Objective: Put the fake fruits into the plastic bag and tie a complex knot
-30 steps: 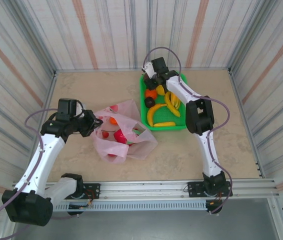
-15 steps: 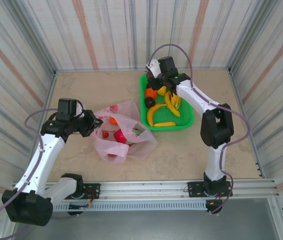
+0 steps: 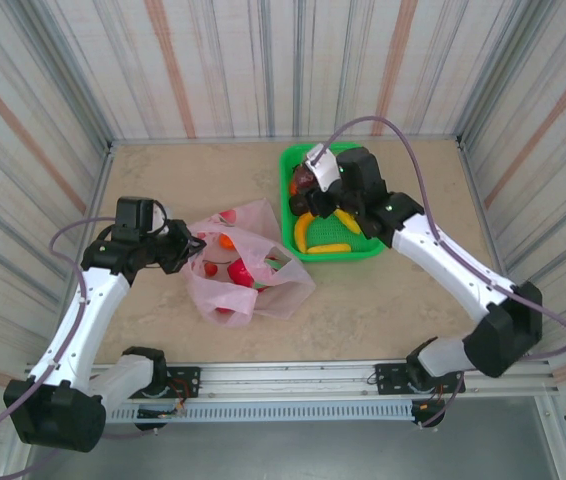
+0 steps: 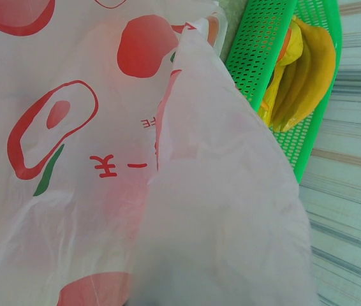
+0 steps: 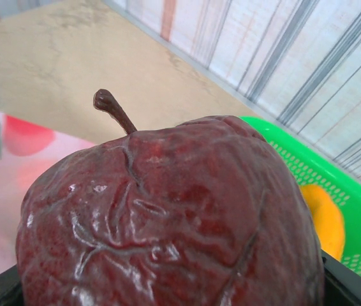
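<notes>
Loading the fruit is the step in hand. The right pincer (image 3: 306, 180) grips a dark red fruit (image 5: 168, 210), wrinkled and stemmed, above the left side of the green basket (image 3: 363, 250). Left of the basket lies the plastic bag (image 3: 253, 290) with a few fruits inside. The closed left pincer (image 3: 185, 247) pinches its edge. The next move should carry the fruit leftward over the bag's mouth and release it. Bananas (image 3: 315, 222) lie in the basket.

Left arm (image 3: 85, 310) rises from near-left base, elbow bent, forearm angled inward. Left claw (image 3: 185, 248) well above table, jaws closed tight, pinching rim of plastic bag (image 4: 72, 159). Right arm (image 3: 453, 265) stretched in long diagonal from near-right base toward far centre, elbow swung out to right. Right claw (image 3: 303, 183) at end of reach, jaws wide, clamped around dark red fruit (image 5: 168, 217).
</notes>
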{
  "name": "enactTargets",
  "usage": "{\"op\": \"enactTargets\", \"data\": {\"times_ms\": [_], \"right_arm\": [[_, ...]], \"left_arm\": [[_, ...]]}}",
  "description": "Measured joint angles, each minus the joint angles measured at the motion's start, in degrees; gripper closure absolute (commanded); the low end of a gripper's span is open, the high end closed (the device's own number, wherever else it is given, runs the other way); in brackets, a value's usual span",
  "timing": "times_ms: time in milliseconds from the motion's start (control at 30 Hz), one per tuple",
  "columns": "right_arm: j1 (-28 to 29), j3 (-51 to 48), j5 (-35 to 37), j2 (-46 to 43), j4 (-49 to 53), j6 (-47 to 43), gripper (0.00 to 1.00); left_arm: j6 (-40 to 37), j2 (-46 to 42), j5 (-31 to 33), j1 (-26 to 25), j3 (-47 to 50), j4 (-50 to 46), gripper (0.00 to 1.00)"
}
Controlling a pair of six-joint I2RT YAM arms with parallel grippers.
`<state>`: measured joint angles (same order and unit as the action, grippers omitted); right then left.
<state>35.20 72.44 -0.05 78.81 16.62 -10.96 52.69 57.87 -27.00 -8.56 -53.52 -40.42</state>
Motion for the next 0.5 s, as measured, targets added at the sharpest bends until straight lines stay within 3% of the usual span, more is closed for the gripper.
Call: {"op": "enactTargets", "data": {"times_ms": [167, 500], "right_arm": [[4.4, -5.4, 0.3, -7.6, 0.5, 4.0, 0.42], [20.5, -10.9, 3.1, -15.1, 4.3, 13.0, 0.42]], "left_arm": [[0.0, 0.0, 0.0, 0.0, 0.0, 0.0, 0.99], [0.0, 0.0, 0.0, 0.0, 0.0, 0.2, 1.0]]}}
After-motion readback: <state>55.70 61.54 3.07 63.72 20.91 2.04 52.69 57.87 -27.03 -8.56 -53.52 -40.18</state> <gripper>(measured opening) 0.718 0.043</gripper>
